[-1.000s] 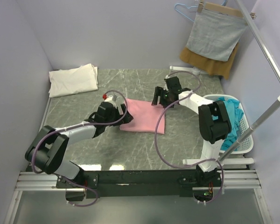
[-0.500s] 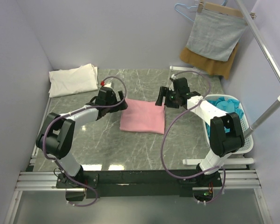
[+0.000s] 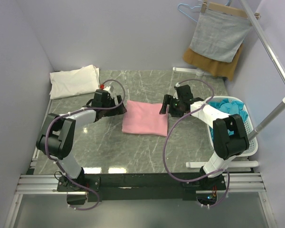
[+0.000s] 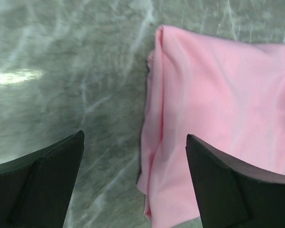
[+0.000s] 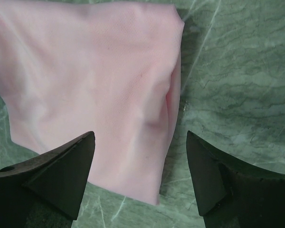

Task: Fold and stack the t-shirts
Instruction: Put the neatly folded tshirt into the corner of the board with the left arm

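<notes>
The pink t-shirt (image 3: 145, 118) lies folded into a soft, roughly square pad near the middle of the table (image 3: 133, 149), a hard slab of grey-green marble pattern with pale veins and a slight sheen. The cloth is matt and smooth. Its left edge is a rounded fold with layers bunched beneath, and its right edge is another thick, rolled fold.

The left tool (image 4: 134, 137) sits at the shirt's far left corner. Its two blunt, wedge-shaped black fingers (image 4: 42, 183) are spread wide and grip nothing, and the folded left edge runs across the gap between them. The right tool (image 5: 140, 136) is at the far right corner, its black fingers likewise spread apart above the pink cloth and the right fold, with nothing pinched.

A cream-white t-shirt (image 3: 75, 81) rests in the far left corner of the table, folded into a plump, slightly rumpled rectangle. Crumpled teal t-shirts (image 3: 226, 105) fill a white slatted plastic basket (image 3: 249, 135) at the right edge of the table.

In the far right corner a grey cloth (image 3: 218, 35), flat and felt-like, hangs clipped to a wooden hanger (image 3: 225, 8). A mustard-brown cloth (image 3: 213, 65) shows beneath it.
</notes>
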